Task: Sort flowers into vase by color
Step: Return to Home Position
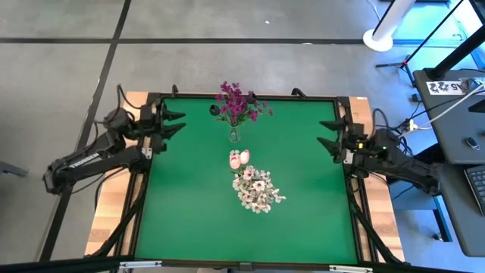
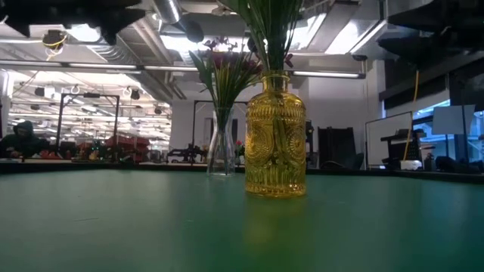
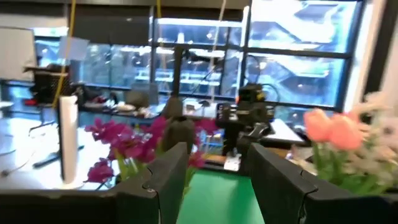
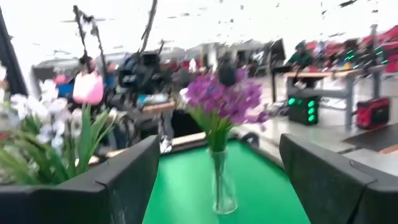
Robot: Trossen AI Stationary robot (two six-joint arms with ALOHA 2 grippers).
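Note:
A clear glass vase (image 1: pixel 234 136) stands on its base toward the far middle of the green table and holds magenta-purple flowers (image 1: pixel 238 101). Nearer the middle, a yellow ribbed glass vase (image 2: pixel 276 136) holds pink tulip buds (image 1: pixel 239 158) and white blossom sprays (image 1: pixel 256 190); from above the blooms hide this vase. My left gripper (image 1: pixel 178 123) waits open at the table's left edge. My right gripper (image 1: pixel 326 133) waits open at the right edge. Both point inward at the vases. The left wrist view shows the magenta flowers (image 3: pixel 124 140) and the tulips (image 3: pixel 329 127) beyond its open fingers.
A black frame (image 1: pixel 250 97) borders the green mat on a wooden table top (image 1: pixel 110 212). Bare mat lies to the left, right and near side of the two vases. Beyond the right edge stand a desk with a keyboard (image 1: pixel 477 186) and cables.

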